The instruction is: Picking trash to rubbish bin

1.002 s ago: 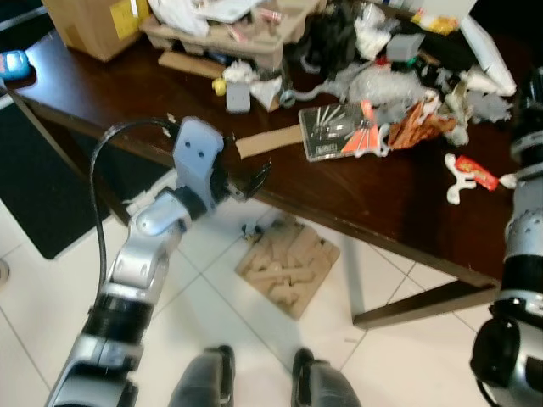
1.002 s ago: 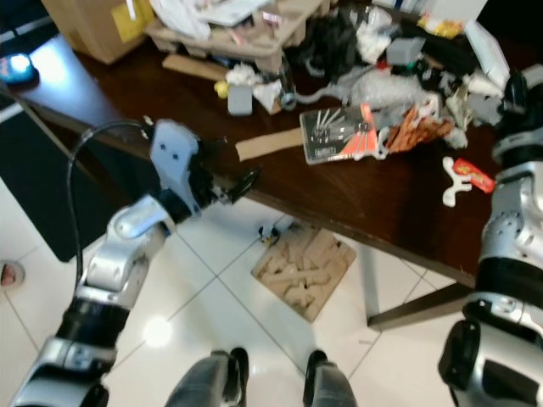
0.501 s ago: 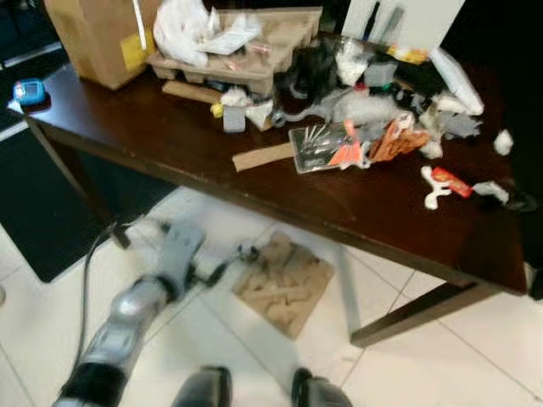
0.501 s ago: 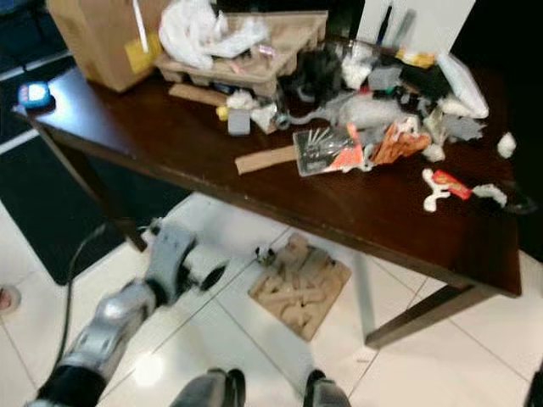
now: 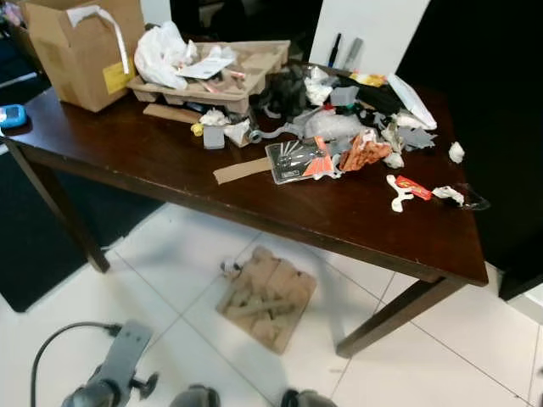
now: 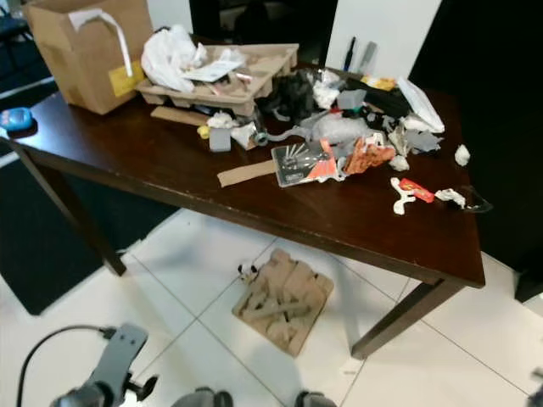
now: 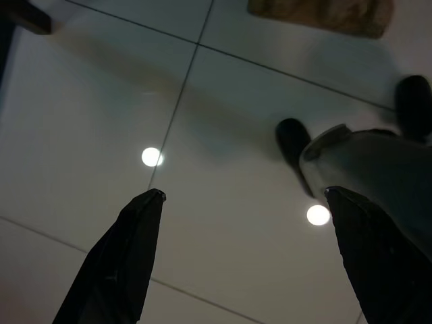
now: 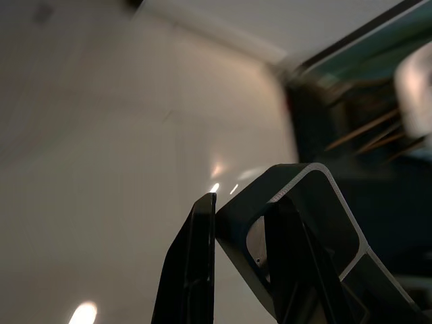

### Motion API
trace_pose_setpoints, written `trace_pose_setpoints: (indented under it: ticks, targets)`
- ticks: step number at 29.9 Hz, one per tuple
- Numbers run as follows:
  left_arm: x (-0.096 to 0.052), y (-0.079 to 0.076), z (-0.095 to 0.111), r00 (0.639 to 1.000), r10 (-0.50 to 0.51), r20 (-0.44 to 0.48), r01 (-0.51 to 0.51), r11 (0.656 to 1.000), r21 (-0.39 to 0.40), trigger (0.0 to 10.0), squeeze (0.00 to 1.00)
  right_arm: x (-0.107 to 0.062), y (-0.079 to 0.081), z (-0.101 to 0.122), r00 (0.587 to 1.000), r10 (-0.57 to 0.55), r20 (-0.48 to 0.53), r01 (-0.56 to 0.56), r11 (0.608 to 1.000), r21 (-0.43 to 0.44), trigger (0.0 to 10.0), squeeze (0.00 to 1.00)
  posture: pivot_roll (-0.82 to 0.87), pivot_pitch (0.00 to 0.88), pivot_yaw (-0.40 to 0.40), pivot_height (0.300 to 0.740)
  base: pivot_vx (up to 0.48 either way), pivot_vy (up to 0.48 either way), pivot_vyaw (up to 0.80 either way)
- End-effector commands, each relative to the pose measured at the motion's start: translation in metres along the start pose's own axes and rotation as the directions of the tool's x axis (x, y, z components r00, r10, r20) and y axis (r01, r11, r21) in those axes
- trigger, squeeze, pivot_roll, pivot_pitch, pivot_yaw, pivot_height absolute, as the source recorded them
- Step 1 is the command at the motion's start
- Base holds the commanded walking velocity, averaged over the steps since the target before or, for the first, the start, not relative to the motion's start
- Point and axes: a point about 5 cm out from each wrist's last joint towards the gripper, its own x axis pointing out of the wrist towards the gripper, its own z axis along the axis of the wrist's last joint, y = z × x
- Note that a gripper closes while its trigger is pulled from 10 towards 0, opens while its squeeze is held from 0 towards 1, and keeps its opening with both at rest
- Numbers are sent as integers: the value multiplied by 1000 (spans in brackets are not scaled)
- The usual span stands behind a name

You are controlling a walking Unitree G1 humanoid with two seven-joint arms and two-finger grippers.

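Trash litters the dark wooden table (image 5: 170,161): a cardboard strip (image 5: 239,170), a blister pack (image 5: 293,159), a red-and-white wrapper (image 5: 411,186), a crumpled white scrap (image 5: 456,153) and a heap of plastic and paper (image 5: 339,110). A moulded cardboard tray (image 5: 265,297) lies on the floor under the table's front edge. My left gripper (image 7: 244,194) hangs low at my left side, open and empty, over bare tile. My right gripper (image 8: 243,199) hangs at my right side, shut on a dark, hollow object.
At the table's back left are a brown cardboard box (image 5: 81,47) and a pulp tray (image 5: 212,72) with a white bag. A blue object (image 5: 10,114) sits at the left end. A dark mat (image 5: 34,254) lies left. My feet (image 5: 195,397) stand on white tiles.
The view has pulled back and up, taking in the whole table. My left arm has dropped from the table's front edge to low at my side. The right arm has left the eye views.
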Motion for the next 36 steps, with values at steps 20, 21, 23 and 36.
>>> trace_pose_setpoints:
  ticks: [20, 21, 23, 36]
  targets:
    - [-23, -32, -98, 921, 119, -370, -203, 959, -197, 10000, 0, -120, 173, -98, 557, 735, -387, -783, 310, -540, 10000, 0, 188, 50, -69, 740, 0, 0, 0]
    - [-21, -33, -96, 923, 118, -366, -201, 960, -197, 10000, 0, -121, 175, -97, 551, 739, -388, -780, 291, -554, 10000, 0, 188, 50, -69, 740, 0, 0, 0]
    - [-21, -33, -95, 924, 118, -364, -201, 960, -197, 10000, 0, -121, 176, -97, 548, 740, -390, -780, 283, -559, 10000, 0, 187, 49, -69, 740, 0, 0, 0]
    - [-13, -35, -81, 934, 122, -335, -197, 959, -202, 10000, 0, -130, 186, -95, 517, 752, -410, -768, 195, -610, 10000, 0, 190, 39, -72, 740, 0, 0, 0]
